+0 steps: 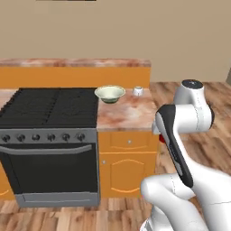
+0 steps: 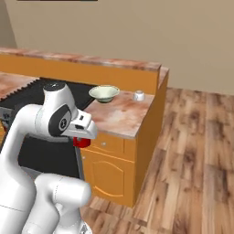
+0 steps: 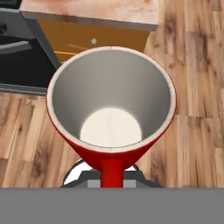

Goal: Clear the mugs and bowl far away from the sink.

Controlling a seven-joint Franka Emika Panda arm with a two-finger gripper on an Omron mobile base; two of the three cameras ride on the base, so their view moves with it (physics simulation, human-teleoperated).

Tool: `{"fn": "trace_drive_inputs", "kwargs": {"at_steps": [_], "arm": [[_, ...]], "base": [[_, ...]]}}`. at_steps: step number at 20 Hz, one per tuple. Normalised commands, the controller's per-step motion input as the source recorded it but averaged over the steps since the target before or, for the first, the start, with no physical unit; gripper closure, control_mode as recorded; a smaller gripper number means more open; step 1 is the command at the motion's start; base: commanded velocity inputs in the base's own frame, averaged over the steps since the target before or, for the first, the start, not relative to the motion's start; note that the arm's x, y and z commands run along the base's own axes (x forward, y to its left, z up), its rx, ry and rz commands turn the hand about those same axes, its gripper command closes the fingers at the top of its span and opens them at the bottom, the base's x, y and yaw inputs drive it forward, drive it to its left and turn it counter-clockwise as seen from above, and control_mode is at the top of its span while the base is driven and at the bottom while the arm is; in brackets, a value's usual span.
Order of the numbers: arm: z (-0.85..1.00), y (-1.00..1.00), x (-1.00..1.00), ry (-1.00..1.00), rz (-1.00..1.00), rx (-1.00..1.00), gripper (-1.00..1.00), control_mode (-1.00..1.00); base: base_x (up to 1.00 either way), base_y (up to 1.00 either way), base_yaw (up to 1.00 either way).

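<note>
A red mug (image 3: 111,109) with a pale grey inside sits right in front of the hand camera, its handle pointing to the bottom of that view. My gripper (image 2: 83,137) is shut on it, holding it in the air over the wooden floor, in front of the orange cabinet. From the left base view just a sliver of the mug (image 1: 161,137) peeks out beside the arm. The cream-white bowl (image 1: 109,94) stands upright on the marble counter (image 1: 128,115), close to the stove; the bowl (image 2: 104,93) is well apart from my gripper. The sink is out of view.
A black stove (image 1: 49,108) with an oven below fills the left. A small white cup (image 1: 137,91) stands on the counter right of the bowl. Orange cabinets (image 1: 128,167) sit under the counter, which ends at the right; wooden floor (image 2: 192,151) lies beyond.
</note>
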Motion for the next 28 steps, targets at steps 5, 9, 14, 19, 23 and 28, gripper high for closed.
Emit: {"fn": "trace_drive_inputs", "kwargs": {"at_steps": [5,9,14,19,23,28], "arm": [[0.0,0.0,0.0,0.0,0.0,0.0,1.0,1.0],[0.0,0.0,0.0,0.0,0.0,0.0,1.0,1.0],[0.0,0.0,0.0,0.0,0.0,0.0,1.0,1.0],[0.0,0.0,0.0,0.0,0.0,0.0,1.0,1.0],[0.0,0.0,0.0,0.0,0.0,0.0,1.0,1.0],[0.0,0.0,0.0,0.0,0.0,0.0,1.0,1.0]], "base": [[0.38,0.51,-0.42],[0.17,0.66,-0.2],[0.41,0.23,0.0],[0.64,0.07,0.0],[0.72,0.0,-0.01],[0.74,0.0,-0.02]]}}
